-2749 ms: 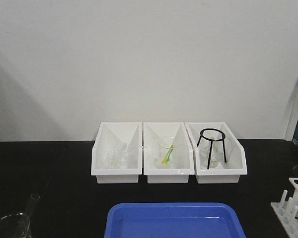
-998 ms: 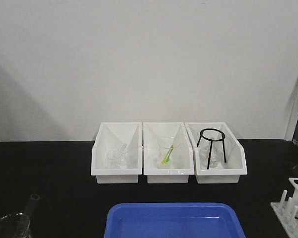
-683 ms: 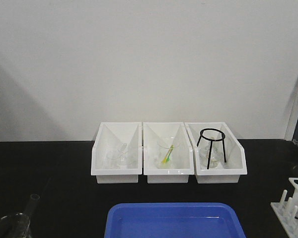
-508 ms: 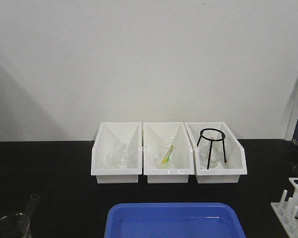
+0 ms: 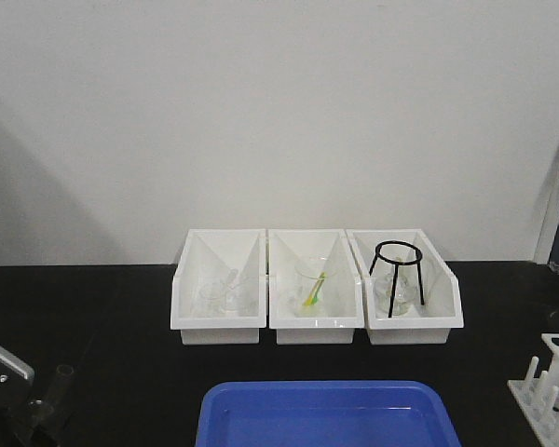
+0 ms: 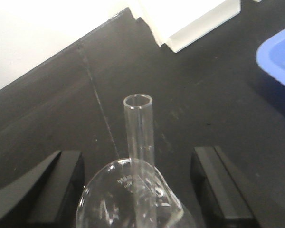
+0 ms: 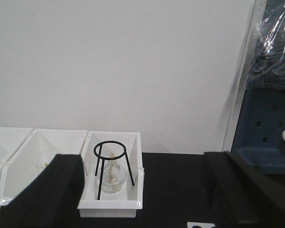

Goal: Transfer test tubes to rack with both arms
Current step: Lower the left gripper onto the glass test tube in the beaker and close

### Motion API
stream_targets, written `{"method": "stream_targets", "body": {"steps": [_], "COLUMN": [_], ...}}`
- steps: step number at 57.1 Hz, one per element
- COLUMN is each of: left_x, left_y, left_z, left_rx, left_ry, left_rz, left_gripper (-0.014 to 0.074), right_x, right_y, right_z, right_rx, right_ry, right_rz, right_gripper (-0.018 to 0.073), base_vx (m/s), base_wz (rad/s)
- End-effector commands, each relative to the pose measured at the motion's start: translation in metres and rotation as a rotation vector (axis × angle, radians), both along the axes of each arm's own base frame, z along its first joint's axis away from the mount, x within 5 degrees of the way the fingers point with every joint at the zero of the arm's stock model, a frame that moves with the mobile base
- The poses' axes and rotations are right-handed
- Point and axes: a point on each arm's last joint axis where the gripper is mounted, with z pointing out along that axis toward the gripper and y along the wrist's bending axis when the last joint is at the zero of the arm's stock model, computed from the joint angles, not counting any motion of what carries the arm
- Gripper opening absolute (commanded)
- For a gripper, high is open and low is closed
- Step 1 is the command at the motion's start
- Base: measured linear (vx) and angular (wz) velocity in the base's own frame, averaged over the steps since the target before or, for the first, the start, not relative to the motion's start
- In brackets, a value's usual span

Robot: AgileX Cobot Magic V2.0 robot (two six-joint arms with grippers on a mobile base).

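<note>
Currently the left gripper (image 6: 137, 154) is wide open and holds nothing. In its wrist view, one black jaw sits at 8 o'clock and the other at 4 o'clock, with the test tube (image 6: 140, 142) upright between them and clear of both. The tube's open rim is up. Its lower end stands inside a wide clear beaker (image 6: 118, 199) at 6 o'clock of that view, and its side rests against the beaker rim. In the front view, that arm's grey module is at the 8 o'clock corner of the black table (image 5: 93, 307), with the tube's rim just to the 3 o'clock side of it. The rack (image 5: 547, 386) is at the 4 o'clock edge of the front view, cut off by the frame and well apart from the tube. I can't see any tubes in the part that shows. A blue tray (image 5: 326, 386) lies between them at 6 o'clock. Three white bins (image 5: 317, 331) sit in a row at centre, and the middle one holds a green-yellow stick (image 5: 314, 291). The right gripper (image 7: 140, 156) is also spread wide, with nothing between its jaws. Its wrist view looks toward the bin holding the black tripod ring (image 7: 110, 142), which stands over a small flask (image 7: 113, 178).
</note>
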Motion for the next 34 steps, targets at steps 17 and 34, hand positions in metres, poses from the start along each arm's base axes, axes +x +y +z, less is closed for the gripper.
{"method": "stream_targets", "body": {"steps": [17,34], "left_x": [0.043,0.051], "left_y": [-0.009,-0.009], "left_z": [0.016,0.005], "left_rx": [-0.066,-0.078], "left_ry": [-0.115,-0.126], "left_rz": [0.046,0.071], "left_gripper": [0.0560,0.0494], "right_x": [-0.003,-0.003], "right_y": [0.000,0.000], "right_z": [0.021,0.021], "right_rx": [-0.043,-0.043], "right_ry": [-0.126,-0.126], "right_rz": [-0.003,-0.003], "right_gripper": [0.0568,0.0568], "base_vx": [0.00,0.00], "base_wz": [0.00,0.00]}}
